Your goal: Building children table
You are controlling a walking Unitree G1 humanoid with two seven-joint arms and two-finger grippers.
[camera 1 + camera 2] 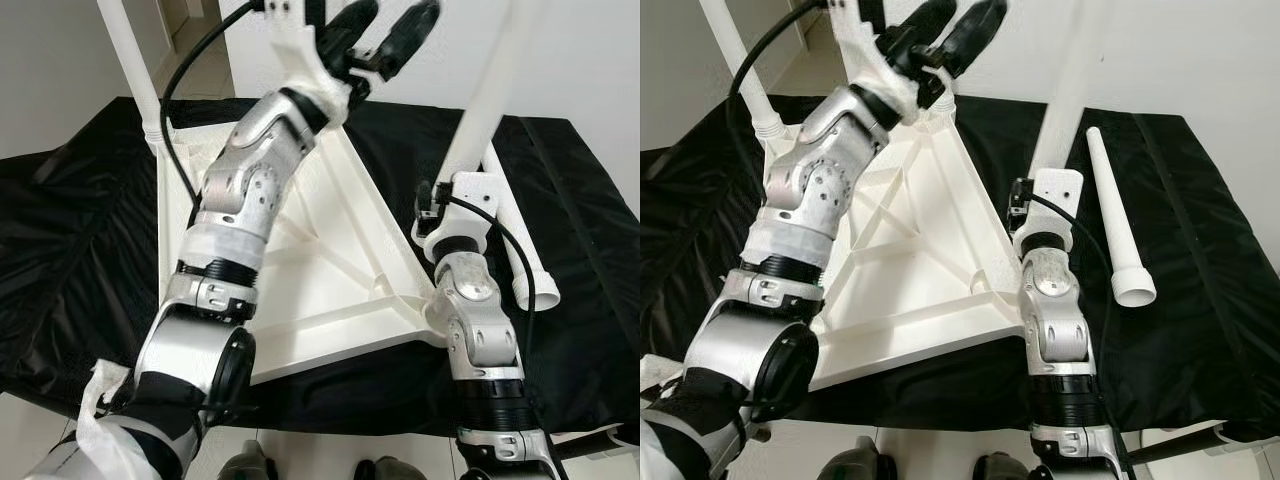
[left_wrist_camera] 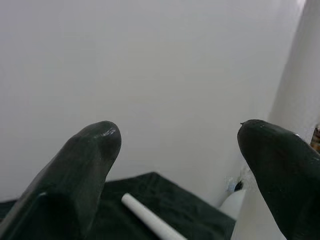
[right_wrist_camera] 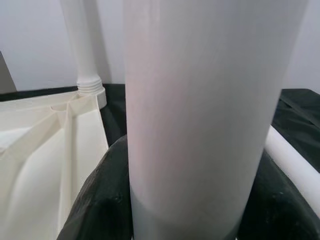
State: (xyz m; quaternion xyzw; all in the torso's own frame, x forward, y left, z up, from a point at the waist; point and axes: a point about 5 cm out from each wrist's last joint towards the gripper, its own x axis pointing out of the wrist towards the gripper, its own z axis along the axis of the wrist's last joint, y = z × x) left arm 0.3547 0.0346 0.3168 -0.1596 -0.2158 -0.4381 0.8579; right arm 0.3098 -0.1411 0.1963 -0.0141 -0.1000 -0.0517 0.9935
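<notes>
Table legs going on, tabletop upside down

Tabletop [image 1: 910, 250] lies inverted at frame centre on a black cloth [image 1: 1200, 330]. Right gripper [image 3: 200, 210], at centre right, is clamped around an upright white leg [image 3: 200, 100]. Left gripper [image 1: 385, 35], upper centre, is spread wide and holds nothing. A loose leg [image 1: 1115, 230] lies at right.
</notes>
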